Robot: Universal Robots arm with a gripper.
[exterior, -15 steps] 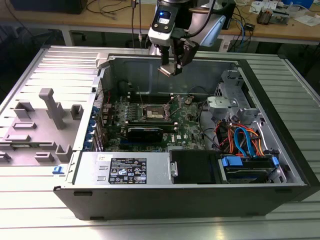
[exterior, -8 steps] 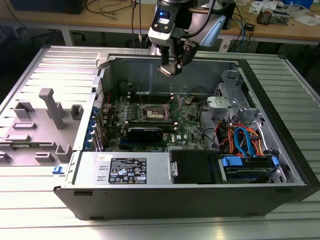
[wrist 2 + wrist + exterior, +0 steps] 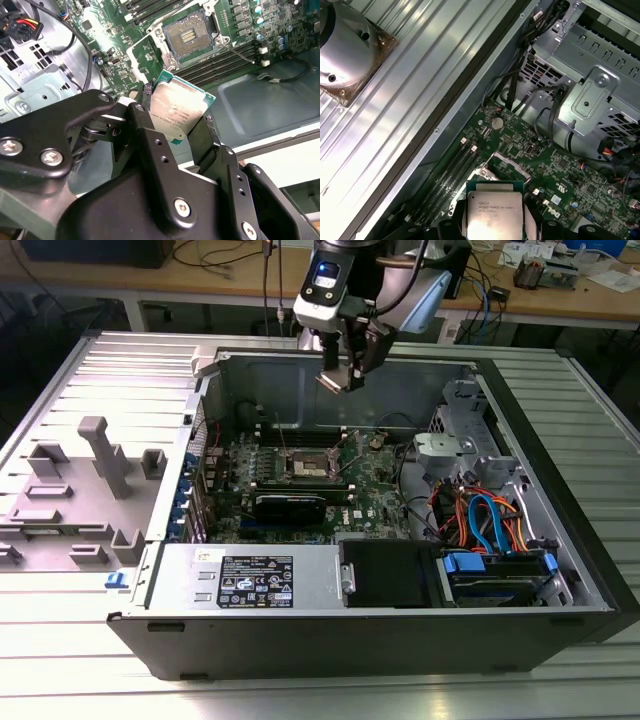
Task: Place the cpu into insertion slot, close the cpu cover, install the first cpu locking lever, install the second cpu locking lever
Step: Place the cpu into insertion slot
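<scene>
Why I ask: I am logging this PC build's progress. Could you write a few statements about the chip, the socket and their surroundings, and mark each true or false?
1. The gripper is closed on the small flat square silver-topped cpu. True.
2. The cpu already sits in the square, silver-rimmed insertion slot with the dark centre. False: the slot is bare, and the chip is held above the green circuit board.
3. The black metal computer case lies on its side with its interior open upward. True.
4. The grey moulded fixture tray lies on the exterior view's right of the case. False: it lies on the exterior view's left.
</scene>
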